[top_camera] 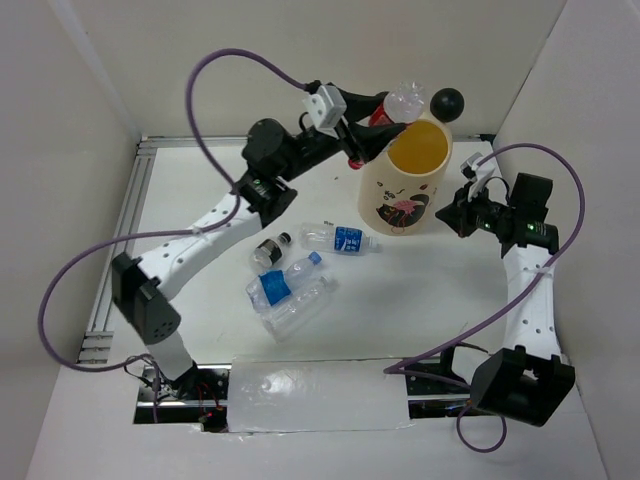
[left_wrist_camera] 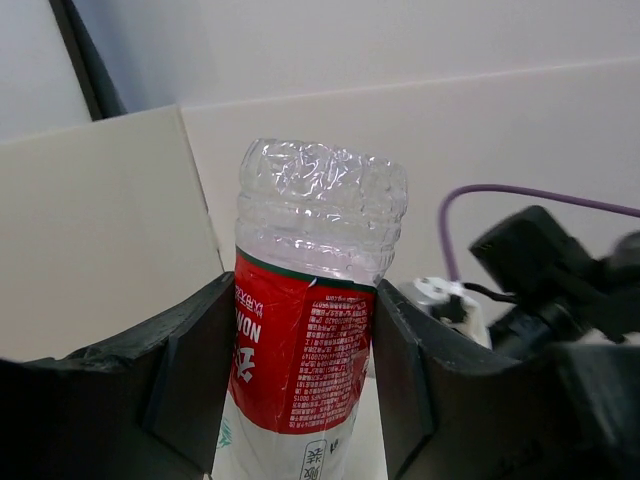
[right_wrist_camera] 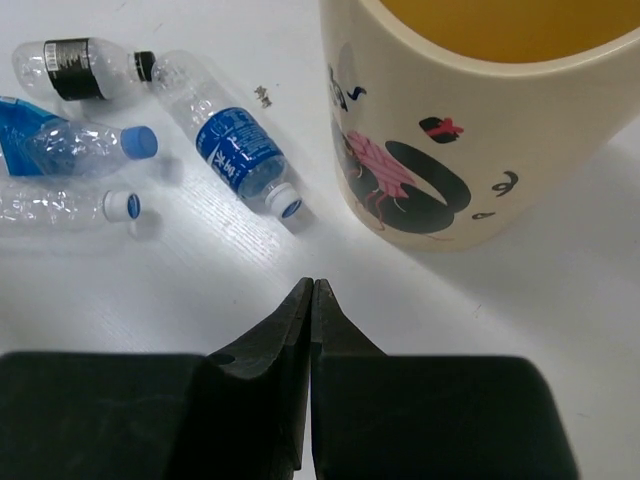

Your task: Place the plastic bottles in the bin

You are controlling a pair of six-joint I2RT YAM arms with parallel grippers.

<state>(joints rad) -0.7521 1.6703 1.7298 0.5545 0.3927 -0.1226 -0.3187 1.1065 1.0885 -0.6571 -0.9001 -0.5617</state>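
- We have the left gripper (left_wrist_camera: 305,345) pinching a red-labelled bottle (left_wrist_camera: 304,355) across its label, one finger on each side. The bottle's clear, crumpled end juts out past the fingers.
- In the top view that bottle hangs at the far left rim of the bin (top_camera: 412,190), just beside the black ball ear (top_camera: 447,103). It looks to be over the rim more than over the yellow inside.
- To do the drop well, we judge the bottle should travel further over the opening before the fingers part. Otherwise it may catch the rim or the ear and tumble outside.
- The right gripper (right_wrist_camera: 312,300) has its fingers pressed together on nothing. It hovers well above the table beside the bin's right flank, apart from it, and we would keep it out of the drop path.
- Four bottles lie on their sides on the table (top_camera: 420,310), left of the bin: a blue-labelled one (top_camera: 341,239), a black-labelled one (top_camera: 270,251), a crushed blue one (top_camera: 279,284) and a clear one (top_camera: 303,305). The last three lie close together.
- The table is white and smooth-looking, so we expect bottles to roll easily when nudged.
- Plain white walls close in three sides, and purple cables (top_camera: 230,65) loop above the arms.
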